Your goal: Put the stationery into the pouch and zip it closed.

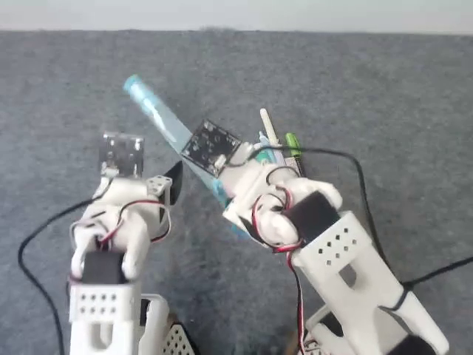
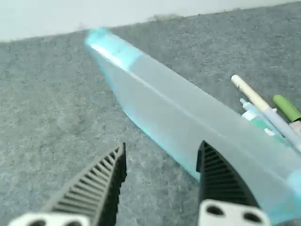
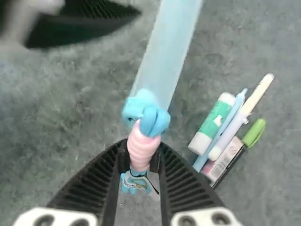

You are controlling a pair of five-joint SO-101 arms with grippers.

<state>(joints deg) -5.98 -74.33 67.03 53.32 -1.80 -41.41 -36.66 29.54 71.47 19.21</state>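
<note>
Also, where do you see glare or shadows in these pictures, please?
Left wrist view: the pouch has a bright glare at its far end. High view: the light is even, with only soft shadows on the table under the arms. Right wrist view: no glare on the zipper charm held in the right claw.

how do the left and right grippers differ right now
The left gripper is open and empty; the right gripper is shut on the pink zip charm. The left sits by the long edge of the pouch, the right at its end. Both are close to the pouch.
</note>
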